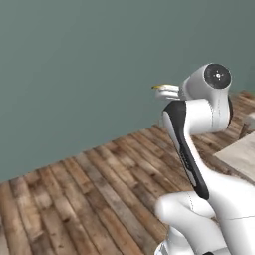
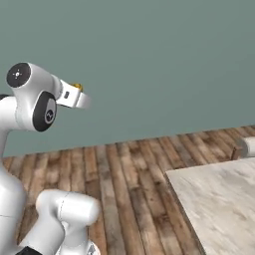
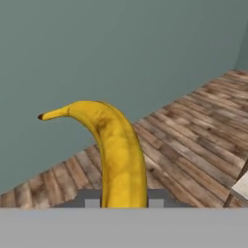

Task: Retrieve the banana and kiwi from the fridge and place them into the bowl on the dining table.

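Note:
A curved yellow banana (image 3: 116, 155) with a dark tip rises between my two fingertips in the hand view, and my gripper (image 3: 124, 201) is shut on it. From the left base view the gripper (image 1: 162, 91) is held high in front of the arm, with a sliver of the banana (image 1: 159, 87) at its tip. The right base view gives the gripper (image 2: 79, 97) pointing right at shoulder height, the banana (image 2: 77, 87) just peeking over it. A corner of the marble dining table (image 2: 219, 199) lies at the lower right. The kiwi, fridge and bowl are out of view.
A plain grey-green wall (image 2: 149, 60) stands ahead across a wooden plank floor (image 1: 89, 194). The table's edge (image 1: 241, 157) sits to my right, with a chair part (image 2: 246, 147) beyond it. Open floor spreads ahead and to the left.

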Controlling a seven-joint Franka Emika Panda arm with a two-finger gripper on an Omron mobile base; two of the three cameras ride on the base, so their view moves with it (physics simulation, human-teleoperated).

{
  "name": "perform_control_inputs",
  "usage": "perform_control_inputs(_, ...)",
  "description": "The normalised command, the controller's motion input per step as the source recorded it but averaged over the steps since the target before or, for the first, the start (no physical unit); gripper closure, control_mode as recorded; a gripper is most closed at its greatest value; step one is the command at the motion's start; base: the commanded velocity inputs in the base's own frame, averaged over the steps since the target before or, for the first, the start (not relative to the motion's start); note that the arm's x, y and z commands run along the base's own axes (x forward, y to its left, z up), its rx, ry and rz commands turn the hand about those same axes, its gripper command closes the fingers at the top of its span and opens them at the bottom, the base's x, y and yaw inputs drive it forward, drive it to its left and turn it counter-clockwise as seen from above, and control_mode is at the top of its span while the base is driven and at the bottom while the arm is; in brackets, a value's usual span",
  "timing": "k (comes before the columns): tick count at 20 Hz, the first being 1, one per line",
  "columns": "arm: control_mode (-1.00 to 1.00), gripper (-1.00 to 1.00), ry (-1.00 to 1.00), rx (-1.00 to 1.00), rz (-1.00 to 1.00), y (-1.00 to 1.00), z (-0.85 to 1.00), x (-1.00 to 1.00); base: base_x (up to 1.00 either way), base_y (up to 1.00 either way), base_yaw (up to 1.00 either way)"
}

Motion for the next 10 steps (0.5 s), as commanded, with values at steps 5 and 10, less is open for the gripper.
perform_control_inputs(5,1.00,1.00,0.00,0.00,0.00,0.00,0.00,0.00,0.95,0.17,-0.57)
perform_control_inputs(10,1.00,1.00,0.00,0.00,0.00,0.00,0.00,0.00,0.68,0.19,-0.68)
